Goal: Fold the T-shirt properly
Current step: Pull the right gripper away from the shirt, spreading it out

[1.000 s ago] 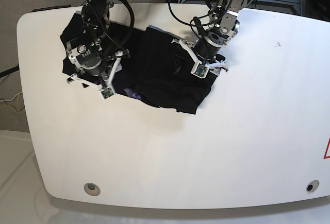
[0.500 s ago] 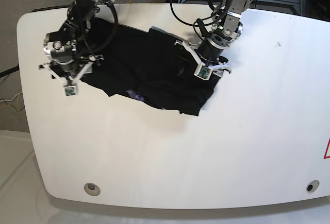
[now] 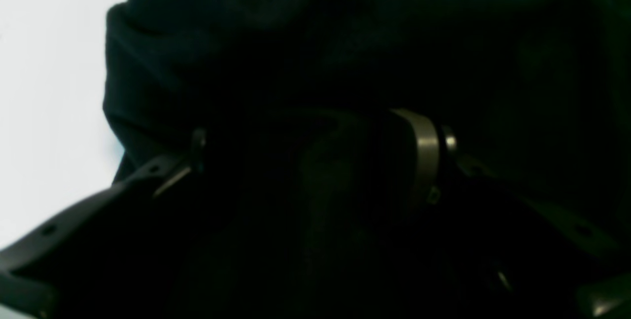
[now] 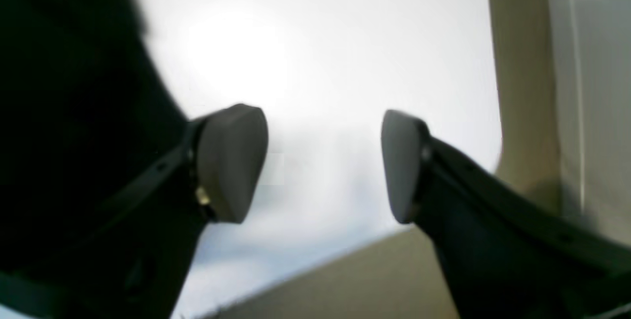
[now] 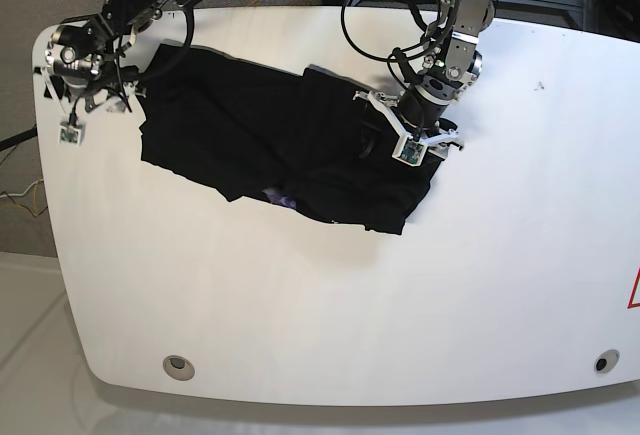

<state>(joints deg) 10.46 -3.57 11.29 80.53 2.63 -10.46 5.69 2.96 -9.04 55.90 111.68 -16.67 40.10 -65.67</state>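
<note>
Cloth update: my right gripper [image 4: 325,166] just let go, jaws wide/empty at table edge; soft black T-shirt [image 5: 260,145] now shifted a little; left gripper [image 3: 315,161] part open on fabric.

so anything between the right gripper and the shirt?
Nothing visible. The right gripper is open over bare table near the table's corner, with the shirt edge right beside one finger. No other object lies between them. The left gripper is already down on the shirt's opposite end.

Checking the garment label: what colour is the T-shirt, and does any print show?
Plain black T-shirt, with a small purple patch at its near edge; clearest in the base view.
</note>
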